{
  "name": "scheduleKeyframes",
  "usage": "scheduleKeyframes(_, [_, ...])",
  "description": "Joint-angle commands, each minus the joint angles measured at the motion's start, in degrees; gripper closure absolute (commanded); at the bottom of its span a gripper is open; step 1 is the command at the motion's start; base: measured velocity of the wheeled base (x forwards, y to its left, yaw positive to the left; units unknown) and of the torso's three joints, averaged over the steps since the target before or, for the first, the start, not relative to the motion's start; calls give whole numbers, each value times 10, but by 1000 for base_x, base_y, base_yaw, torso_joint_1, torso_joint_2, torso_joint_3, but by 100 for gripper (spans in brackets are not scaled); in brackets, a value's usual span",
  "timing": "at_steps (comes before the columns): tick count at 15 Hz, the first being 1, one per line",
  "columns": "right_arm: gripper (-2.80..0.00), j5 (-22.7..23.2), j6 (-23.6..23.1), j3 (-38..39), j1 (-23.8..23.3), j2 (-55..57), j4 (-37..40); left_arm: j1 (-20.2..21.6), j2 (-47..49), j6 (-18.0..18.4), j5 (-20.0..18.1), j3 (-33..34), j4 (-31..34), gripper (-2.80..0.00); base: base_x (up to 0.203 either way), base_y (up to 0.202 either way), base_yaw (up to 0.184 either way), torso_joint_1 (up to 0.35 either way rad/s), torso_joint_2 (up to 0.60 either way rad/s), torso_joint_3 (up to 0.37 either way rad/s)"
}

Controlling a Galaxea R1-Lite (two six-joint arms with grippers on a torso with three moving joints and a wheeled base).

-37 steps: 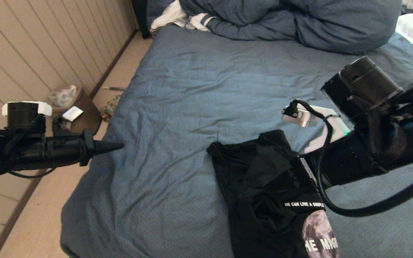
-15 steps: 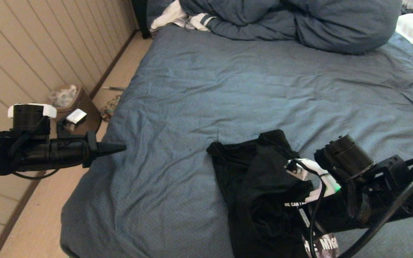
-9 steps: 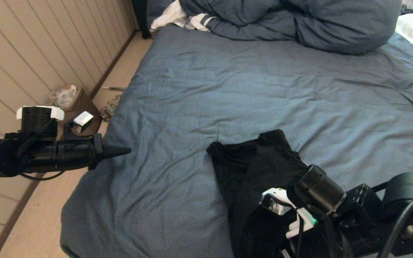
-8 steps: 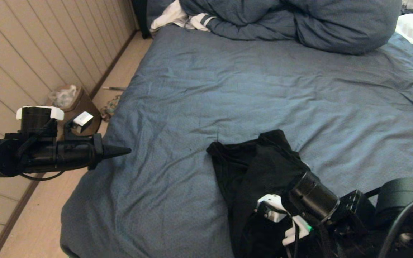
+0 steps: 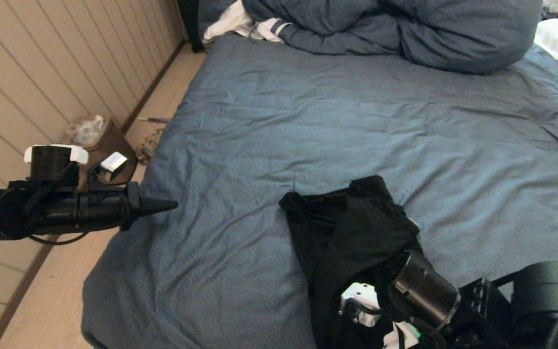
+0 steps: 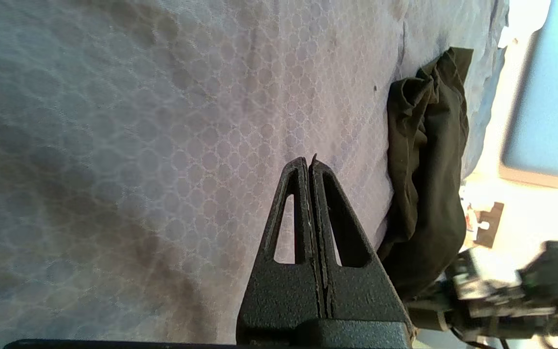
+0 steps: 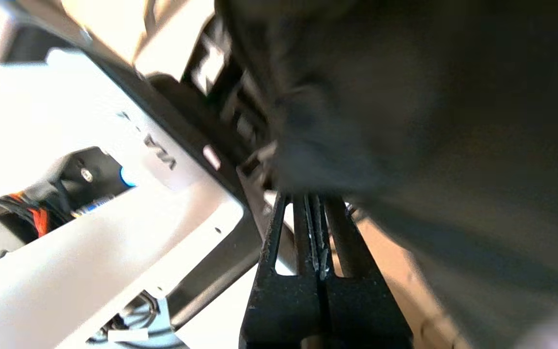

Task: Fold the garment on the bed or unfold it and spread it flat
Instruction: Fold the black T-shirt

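My right wrist view alone shows the right gripper (image 7: 314, 203) clamped on the crumpled black T-shirt (image 5: 351, 242) — at five o'clock on the slate-blue bed (image 5: 356, 131); left gripper (image 5: 170, 206) closed, empty, level at nine.

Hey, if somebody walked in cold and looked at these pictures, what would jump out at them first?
Probably the black T-shirt, lying crumpled near the front edge of the big slate-blue bed. The right arm reaches low over its near end, with its shut tool right against the dark cloth. The left tool, also shut, hangs level at the bed's left edge, and a bulky blue duvet is heaped at the far end.
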Motion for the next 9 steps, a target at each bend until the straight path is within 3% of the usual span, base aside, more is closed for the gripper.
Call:
scheduleKeyframes(1, [0, 1, -10, -4, -24, -85, 5, 0, 1, -1, -3, 0, -1, 0, 0, 0, 0, 0, 0, 0])
scheduleKeyframes(4, [0, 0, -24, -5, -63, -164, 38, 0, 4, -2, -3, -1, -1, 0, 0, 0, 0, 0, 0, 0])
scheduleKeyframes(7, [0, 1, -45, -2, -144, -184, 47, -1, 3, -2, -3, 0, -1, 0, 0, 0, 0, 0, 0, 0])
scheduleKeyframes(9, [0, 1, -48, 5, -167, -178, 43, 0, 1, -2, -3, 0, -1, 0, 0, 0, 0, 0, 0, 0])
